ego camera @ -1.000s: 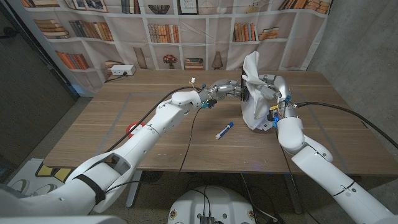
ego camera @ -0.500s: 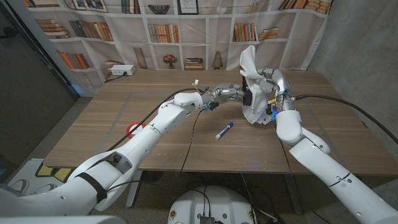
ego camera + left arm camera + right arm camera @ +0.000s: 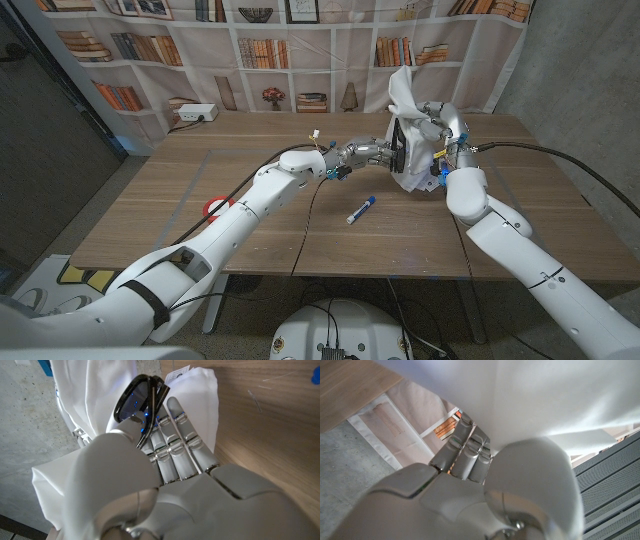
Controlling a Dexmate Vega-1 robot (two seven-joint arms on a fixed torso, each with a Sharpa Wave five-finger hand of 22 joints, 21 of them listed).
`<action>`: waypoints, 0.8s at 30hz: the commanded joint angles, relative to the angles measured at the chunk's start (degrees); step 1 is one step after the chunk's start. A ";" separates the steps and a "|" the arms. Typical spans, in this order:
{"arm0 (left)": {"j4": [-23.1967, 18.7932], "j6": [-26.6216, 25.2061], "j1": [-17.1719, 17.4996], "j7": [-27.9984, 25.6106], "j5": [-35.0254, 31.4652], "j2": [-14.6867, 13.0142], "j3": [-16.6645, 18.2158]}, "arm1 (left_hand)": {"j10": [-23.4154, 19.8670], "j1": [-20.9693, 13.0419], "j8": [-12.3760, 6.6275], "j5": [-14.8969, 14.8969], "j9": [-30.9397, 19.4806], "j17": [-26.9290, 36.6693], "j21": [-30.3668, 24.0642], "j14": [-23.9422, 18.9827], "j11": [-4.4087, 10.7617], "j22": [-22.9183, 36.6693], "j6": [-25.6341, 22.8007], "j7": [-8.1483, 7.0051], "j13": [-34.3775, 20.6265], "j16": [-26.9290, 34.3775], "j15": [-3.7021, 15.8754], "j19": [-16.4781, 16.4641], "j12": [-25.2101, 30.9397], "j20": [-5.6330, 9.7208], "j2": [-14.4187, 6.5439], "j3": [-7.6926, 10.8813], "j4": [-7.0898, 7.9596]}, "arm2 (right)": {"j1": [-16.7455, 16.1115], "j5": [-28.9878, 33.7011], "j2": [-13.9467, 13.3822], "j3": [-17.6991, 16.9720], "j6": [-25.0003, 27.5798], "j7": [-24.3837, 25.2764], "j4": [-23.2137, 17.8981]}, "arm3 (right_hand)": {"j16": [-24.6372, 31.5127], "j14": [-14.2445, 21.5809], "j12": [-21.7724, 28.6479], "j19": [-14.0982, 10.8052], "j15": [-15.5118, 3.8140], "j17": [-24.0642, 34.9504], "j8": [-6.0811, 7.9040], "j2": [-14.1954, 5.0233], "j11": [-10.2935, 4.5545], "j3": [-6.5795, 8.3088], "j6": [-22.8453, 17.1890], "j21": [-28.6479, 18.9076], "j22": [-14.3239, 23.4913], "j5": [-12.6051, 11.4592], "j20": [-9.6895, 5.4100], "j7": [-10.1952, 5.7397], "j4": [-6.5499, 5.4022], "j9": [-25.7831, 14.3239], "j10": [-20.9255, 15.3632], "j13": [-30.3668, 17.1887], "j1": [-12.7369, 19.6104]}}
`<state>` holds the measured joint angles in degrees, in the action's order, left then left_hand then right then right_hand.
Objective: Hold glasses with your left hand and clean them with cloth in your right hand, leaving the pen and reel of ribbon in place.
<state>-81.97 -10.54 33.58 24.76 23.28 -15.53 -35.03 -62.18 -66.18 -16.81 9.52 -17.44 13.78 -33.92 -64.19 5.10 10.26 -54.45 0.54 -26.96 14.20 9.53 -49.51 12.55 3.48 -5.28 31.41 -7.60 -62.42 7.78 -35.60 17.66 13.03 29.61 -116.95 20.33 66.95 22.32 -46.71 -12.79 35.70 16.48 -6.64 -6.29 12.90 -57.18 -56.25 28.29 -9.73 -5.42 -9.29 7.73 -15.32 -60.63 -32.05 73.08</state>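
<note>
Cloth [image 3: 410,130] and right hand [image 3: 438,128] have risen slightly since a second ago; left hand [image 3: 380,152] grips the glasses [image 3: 139,396] against it above the table's far side, so wiping wants short, light strokes.

I've got the glasses [image 3: 139,397] pinched in my left hand [image 3: 170,455], dark lenses with a blue glint, folded arms lying along my fingers [image 3: 175,425]. The white cloth [image 3: 95,405] is draped right behind them, with the wooden table [image 3: 270,435] alongside.
</note>
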 commanded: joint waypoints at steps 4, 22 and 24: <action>-0.05 1.41 0.41 -1.34 0.67 -0.44 1.91 | -0.29 -0.39 -0.32 0.37 -0.09 0.12 -0.29 -1.12 0.34 0.21 -3.08 2.86 -0.16 0.18 1.14 0.44 -0.02 -0.04 -0.34 0.41 0.14 | -2.37 0.80 -0.31 0.86 0.41 0.85 -1.00 | -0.06 -0.13 0.45 0.15 -0.03 0.24 -0.32 -0.38 -4.34 0.48 -0.15 -0.52 -0.02 -0.38 -7.68 0.26 0.07 -0.09 -4.61 -0.20 -0.29; 0.16 1.52 -0.09 -0.03 0.55 -1.10 1.32 | -0.25 -0.29 -0.26 0.36 -0.19 0.17 -0.46 -1.12 0.48 0.21 -3.10 2.78 -0.22 0.22 1.44 0.49 -0.06 -0.06 -0.32 0.56 0.18 | -6.19 1.28 0.53 0.47 0.13 3.95 -2.90 | -0.19 -0.10 0.32 0.22 -0.07 0.31 -0.31 -0.38 -4.34 0.60 -0.23 -0.76 -0.30 -0.38 -7.68 0.30 0.13 -0.15 -4.67 -0.46 -0.33; 0.24 1.39 -0.17 0.23 0.47 -1.14 1.09 | -0.28 -0.26 -0.27 0.36 -0.20 0.18 -0.49 -1.12 0.42 0.21 -3.13 2.76 -0.20 0.22 1.45 0.47 -0.07 -0.03 -0.30 0.56 0.19 | -5.93 1.46 0.48 0.57 -0.02 3.93 -2.98 | -0.21 -0.09 0.28 0.24 -0.04 0.32 -0.33 -0.35 -4.34 0.58 -0.20 -0.79 -0.33 -0.37 -7.66 0.32 0.11 -0.14 -4.67 -0.45 -0.38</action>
<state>-81.74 -9.12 33.77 24.08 23.87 -16.32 -33.43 -62.30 -66.19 -16.59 9.48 -17.43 13.71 -34.14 -64.19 5.21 10.26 -54.46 0.54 -26.95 14.12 9.53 -49.40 12.55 3.36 -5.30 31.65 -7.34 -67.21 8.57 -35.56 18.15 13.39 32.08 -118.89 20.33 66.95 22.54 -46.72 -12.79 35.69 16.48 -6.49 -6.30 13.14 -57.18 -56.90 27.87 -9.73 -5.43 -9.29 7.99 -15.31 -60.63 -32.29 72.93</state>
